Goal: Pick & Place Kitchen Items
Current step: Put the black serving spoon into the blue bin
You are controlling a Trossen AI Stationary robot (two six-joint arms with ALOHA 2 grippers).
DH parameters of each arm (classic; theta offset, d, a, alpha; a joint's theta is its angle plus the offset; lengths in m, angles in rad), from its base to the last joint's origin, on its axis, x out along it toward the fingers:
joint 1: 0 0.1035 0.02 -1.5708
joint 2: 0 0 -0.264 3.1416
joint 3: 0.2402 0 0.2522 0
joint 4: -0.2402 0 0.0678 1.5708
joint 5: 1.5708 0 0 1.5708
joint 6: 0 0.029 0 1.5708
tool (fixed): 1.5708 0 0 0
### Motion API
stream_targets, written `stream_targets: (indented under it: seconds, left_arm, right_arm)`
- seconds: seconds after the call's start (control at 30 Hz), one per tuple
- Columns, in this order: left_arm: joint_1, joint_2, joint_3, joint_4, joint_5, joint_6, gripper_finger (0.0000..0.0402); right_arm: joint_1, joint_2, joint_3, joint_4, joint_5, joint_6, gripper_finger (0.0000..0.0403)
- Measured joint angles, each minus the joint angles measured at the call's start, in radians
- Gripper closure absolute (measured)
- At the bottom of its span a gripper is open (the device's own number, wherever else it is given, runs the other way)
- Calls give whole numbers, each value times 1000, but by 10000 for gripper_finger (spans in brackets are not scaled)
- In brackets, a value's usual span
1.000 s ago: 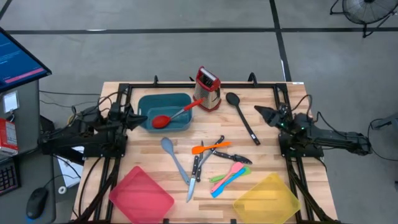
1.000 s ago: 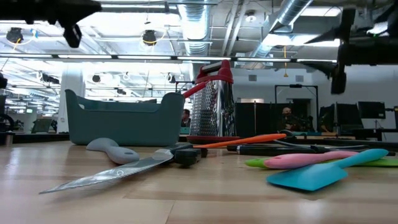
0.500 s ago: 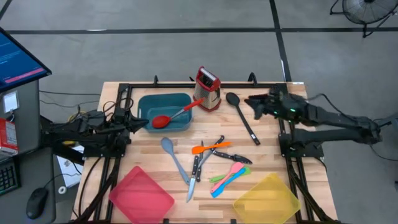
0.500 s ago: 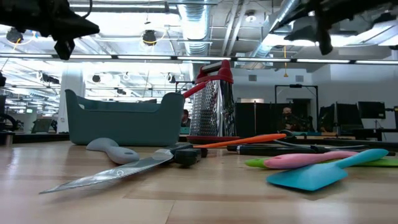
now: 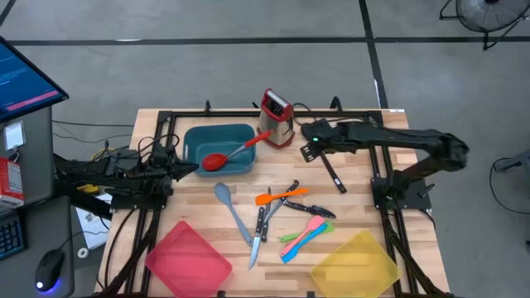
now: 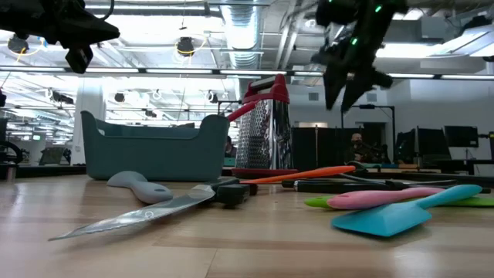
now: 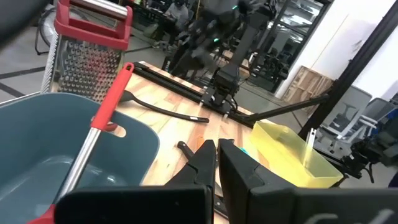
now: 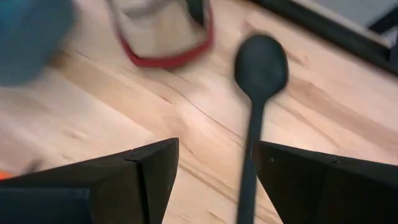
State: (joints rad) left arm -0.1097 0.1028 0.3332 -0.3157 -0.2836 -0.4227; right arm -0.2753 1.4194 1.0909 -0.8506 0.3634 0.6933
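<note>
Wooden tabletop (image 5: 207,217): right gripper (image 5: 307,142) hovering open over long black plastic ladle (image 8: 256,93), bowl just ahead, handle running back between fingers; left gripper (image 7: 216,163) closed, well apart.

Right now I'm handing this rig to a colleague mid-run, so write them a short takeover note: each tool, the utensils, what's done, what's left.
Right tool: open, empty, above the black ladle, which lies on the table beside the grater.
Left tool: shut, empty, waiting at the teal tray's left edge.
Done: the red spoon rests in the teal tray, handle over the rim.
Left: ladle, grey-blue spoon, knives and coloured plastic utensils all lie on the table. Red tray and yellow tray hold nothing.
</note>
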Motion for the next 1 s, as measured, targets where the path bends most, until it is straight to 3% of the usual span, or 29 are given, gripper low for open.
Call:
stream_targets:
  seconds: [0.2,0.37,0.63,0.8,1.0]
  left_arm:
    - [0,0,0,0,0,0,400]
    - [0,0,0,0,-1,4,400]
    - [0,0,0,-3,-1,7,400]
    - [0,0,0,-4,-1,7,400]
    - [0,0,0,-6,-1,7,400]
  right_arm:
    - [-67,155,14,-188,-159,56,186]
    - [-33,221,11,-330,-187,33,164]
    - [42,155,-137,-304,-290,75,138]
    - [52,69,-280,-186,-336,127,137]
    - [96,46,-327,-80,-324,146,137]
